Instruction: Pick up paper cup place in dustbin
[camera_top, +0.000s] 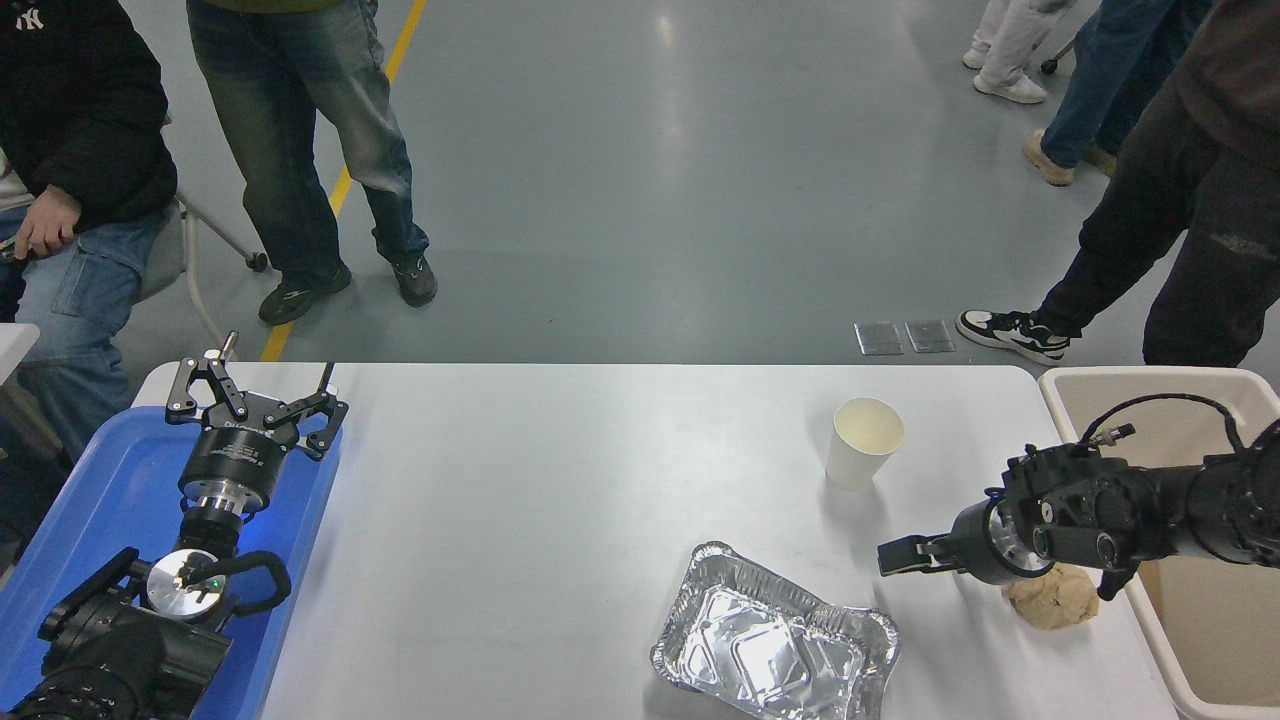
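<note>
Nearest the camera, a silver foil tray (775, 655) is seen lying on the white bench (560, 480) close to its front edge, a bit crumpled along the rim.

So, the paper cup (862, 442) is found standing upright on the bench, toward the far right part, mouth up with the cream inside showing. Nothing is touching it. It sits well apart from the foil tray, which is nearer the camera and a little to the left.

The right claw (898, 556) is reached in from the right edge, pointing leftward, low over the bench and nearer the camera than the cup, not in contact with it. Only a dark tip is visible from this angle, so whether it's open or closed can't be told. Just under the right wrist, a crumpled tan paper ball (1050, 598) is seen on the bench.

The dustbin (1068, 385) is placed at the bench's right end, beige with a thick rim, and the right arm is passed over it.

Over at the lower left, the left claw (258, 395) is parked above a blue tray (95, 520), fingers spread wide open, holding nothing.

Several people are seen standing on the grey floor past the far side, and one is seated at upper left.
</note>
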